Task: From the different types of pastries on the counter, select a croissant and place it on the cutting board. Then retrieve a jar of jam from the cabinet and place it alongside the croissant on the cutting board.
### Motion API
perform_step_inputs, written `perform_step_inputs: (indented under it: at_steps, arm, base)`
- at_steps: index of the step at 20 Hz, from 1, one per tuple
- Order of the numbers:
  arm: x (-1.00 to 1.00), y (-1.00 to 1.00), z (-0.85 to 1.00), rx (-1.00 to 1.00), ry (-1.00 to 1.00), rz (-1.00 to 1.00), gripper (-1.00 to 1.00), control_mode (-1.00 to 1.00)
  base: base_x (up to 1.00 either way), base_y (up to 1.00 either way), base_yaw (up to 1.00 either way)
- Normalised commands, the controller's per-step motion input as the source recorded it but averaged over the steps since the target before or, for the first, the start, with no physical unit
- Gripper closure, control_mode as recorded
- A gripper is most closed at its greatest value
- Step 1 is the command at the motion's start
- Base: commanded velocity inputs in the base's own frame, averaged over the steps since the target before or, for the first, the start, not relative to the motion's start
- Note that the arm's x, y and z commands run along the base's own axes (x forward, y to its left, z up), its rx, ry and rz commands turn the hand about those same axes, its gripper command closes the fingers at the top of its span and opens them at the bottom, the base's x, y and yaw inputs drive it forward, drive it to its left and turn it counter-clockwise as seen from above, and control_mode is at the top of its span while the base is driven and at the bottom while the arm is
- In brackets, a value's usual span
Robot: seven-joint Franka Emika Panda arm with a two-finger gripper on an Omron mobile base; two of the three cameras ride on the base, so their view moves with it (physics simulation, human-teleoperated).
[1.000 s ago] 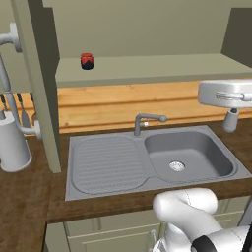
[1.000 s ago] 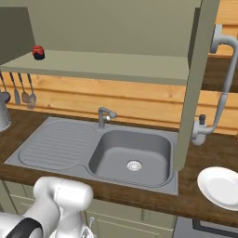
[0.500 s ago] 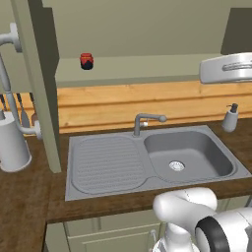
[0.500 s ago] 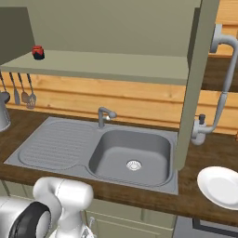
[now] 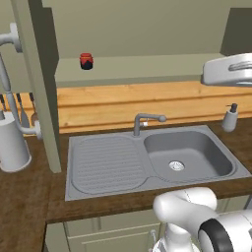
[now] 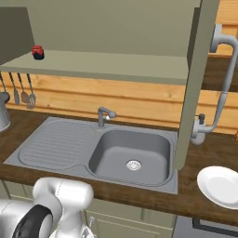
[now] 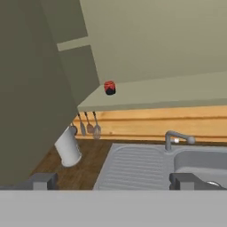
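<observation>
The jar of jam (image 5: 86, 61) is small and dark with a red lid. It stands upright at the left end of the open cabinet's shelf (image 5: 147, 69), and shows again as the jar (image 6: 38, 52) and the jar (image 7: 109, 88). My gripper (image 7: 114, 181) is open with nothing between its fingertips (image 7: 42, 181), and looks along the shelf toward the jar from well off to its right. The gripper's white hand (image 5: 230, 71) hovers at shelf height on the right. The croissant and the cutting board are out of view.
A grey sink (image 5: 187, 155) with a drainboard and a faucet (image 5: 145, 120) lies below the shelf. The open cabinet doors (image 5: 42, 83) stick out on both sides. A white canister (image 5: 12, 147), hanging utensils (image 6: 23, 90), a soap dispenser (image 5: 229, 118) and a white plate (image 6: 218, 186) sit around.
The hand has risen from beside the soap dispenser to shelf height at the right of the left base view. The jar and the base have not moved.
</observation>
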Motion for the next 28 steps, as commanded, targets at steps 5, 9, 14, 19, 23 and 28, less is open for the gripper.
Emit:
perform_step_inputs:
  at_steps: [5, 9, 14, 19, 23, 28]
  arm:
    - [0.5, 0.1, -0.32, 0.0, -0.02, 0.12, -1.0, -1.0]
    - [0.53, 0.22, -0.21, 0.0, -0.01, 0.14, -1.0, -1.0]
    - [0.53, 0.19, -0.04, 0.0, -0.03, 0.15, -1.0, -1.0]
    - [0.44, 0.18, -0.01, 0.0, -0.01, 0.13, -1.0, -1.0]
    - [0.4, 0.23, -0.03, 0.0, 0.0, 0.1, -1.0, -1.0]
    - [0.42, 0.12, -0.01, 0.0, -0.01, 0.06, -1.0, -1.0]
  base:
    - [0.0, 0.0, 0.0]
    - [0.0, 0.0, 0.0]
    - [0.0, 0.0, 0.0]
    - [0.0, 0.0, 0.0]
    - [0.0, 0.0, 0.0]
    - [0.0, 0.0, 0.0]
